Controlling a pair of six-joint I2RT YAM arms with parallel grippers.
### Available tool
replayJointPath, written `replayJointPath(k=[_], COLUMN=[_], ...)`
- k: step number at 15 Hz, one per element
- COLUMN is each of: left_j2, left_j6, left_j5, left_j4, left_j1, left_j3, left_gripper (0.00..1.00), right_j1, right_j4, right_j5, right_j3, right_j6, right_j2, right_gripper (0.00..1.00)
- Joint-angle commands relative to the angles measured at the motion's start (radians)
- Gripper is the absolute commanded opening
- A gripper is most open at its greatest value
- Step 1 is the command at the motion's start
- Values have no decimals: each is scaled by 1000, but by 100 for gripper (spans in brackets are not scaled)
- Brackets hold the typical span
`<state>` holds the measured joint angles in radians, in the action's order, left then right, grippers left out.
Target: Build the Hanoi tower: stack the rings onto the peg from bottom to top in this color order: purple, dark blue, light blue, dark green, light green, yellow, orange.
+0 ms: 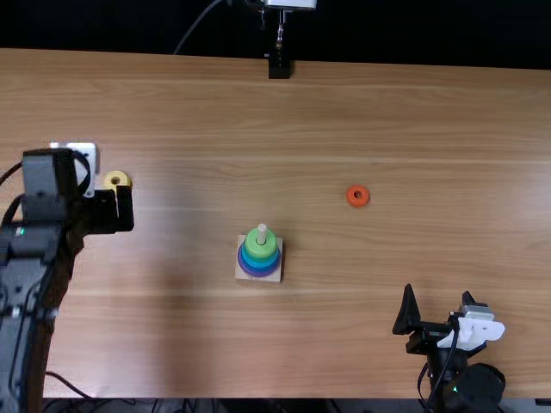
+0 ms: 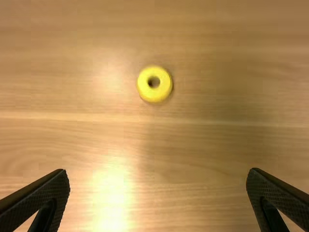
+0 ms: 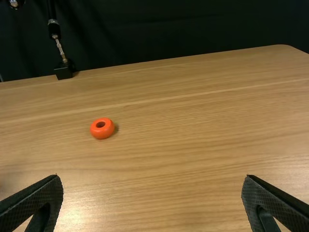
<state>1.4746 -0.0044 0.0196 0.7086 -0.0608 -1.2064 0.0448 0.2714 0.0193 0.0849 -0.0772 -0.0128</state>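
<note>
My left gripper (image 1: 116, 211) is at the table's left side, just nearer than the yellow ring (image 1: 117, 180), which it partly covers. In the left wrist view the yellow ring (image 2: 154, 84) lies flat, and the left gripper (image 2: 158, 200) is open around nothing. At mid-table, the peg (image 1: 262, 232) on its square base (image 1: 276, 275) holds a purple ring (image 1: 257, 273) lowest, blue rings above and a green ring (image 1: 260, 247) on top. The orange ring (image 1: 358, 195) lies right of it. My right gripper (image 1: 437, 303), also (image 3: 152, 200), stands open near the front edge.
A black clamp-like stand foot (image 1: 280, 67) is at the table's far edge, also seen in the right wrist view. The left arm extends along the table's left side, and the right arm's base is at the near right edge.
</note>
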Motion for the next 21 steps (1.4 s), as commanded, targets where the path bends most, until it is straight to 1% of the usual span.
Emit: replayJointPath(k=[1,3,6,9,12,15,17,19,21], left_j2=[93,245,406,515,579,638,645,678,693], left_j6=[-3,-3,-3,-1,-1,-1,-1,-1,-1], left_j5=[1,8,6,4,4,-7,-5,-10,-10], left_j4=[39,98,90,81,61,31,-9,-50,-53], left_j1=[-11,-11,-10,-11,-11,-11,-10,-8,-8], left_j3=[-88,-185,-271,-329,-363,-398,-398,-398,-398], left_gripper=[100,100,100,100,100,100,100,100,100], right_j1=[12,12,12,12,12,10,12,10,12], right_j4=[54,55,55,55,55,54,54,54,54], right_j5=[-3,-3,-3,-3,-3,-3,-3,-3,-3], right_j3=[-68,-70,-68,-68,-70,-68,-70,-68,-70], right_j6=[2,2,2,2,2,2,2,2,2], right_j2=[13,13,13,13,13,13,13,13,13], right_gripper=[100,100,100,100,100,100,100,100,100])
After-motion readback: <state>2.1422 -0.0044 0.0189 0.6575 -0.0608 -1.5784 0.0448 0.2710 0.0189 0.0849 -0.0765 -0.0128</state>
